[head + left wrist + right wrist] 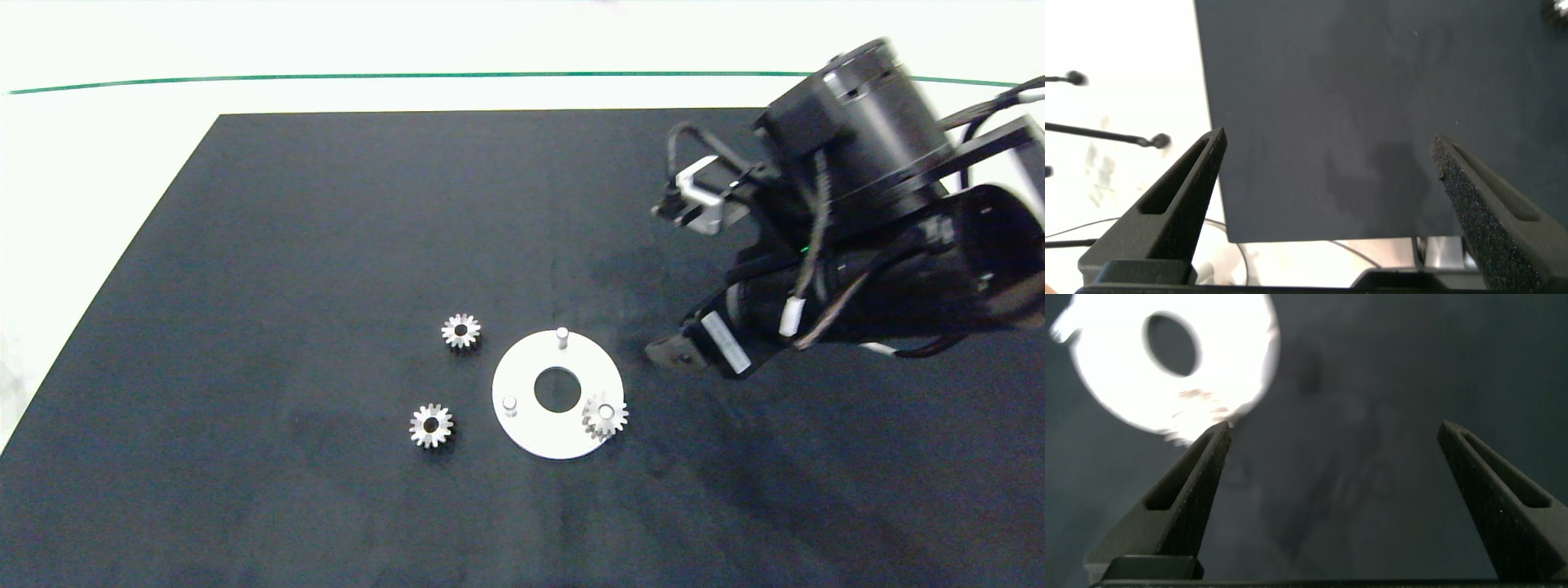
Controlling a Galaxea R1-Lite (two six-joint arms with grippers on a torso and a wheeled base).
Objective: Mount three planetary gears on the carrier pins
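My right end effector [1331,498] hangs over the dark mat [326,245] on the counter, just to the right of the white disc [531,425], with its two grey fingers [1192,498] spread wide apart and nothing between them. In my right wrist view the disc shows as a bright round shape with its big centre hole, close beside one finger.

One gear [605,416] sits on the disc's right-hand pin, its teeth reaching over the disc's edge. The other two pins stand bare: one [562,335] at the far side of the disc, one [509,403] at its left. Two more gears lie flat on the mat to the left of the disc, one [461,331] farther away from me, one [430,425] nearer, apart from each other and from the disc.

My left end effector [1327,204] is out of the head view; its fingers [1180,204] are wide apart, empty, above the mat's corner.
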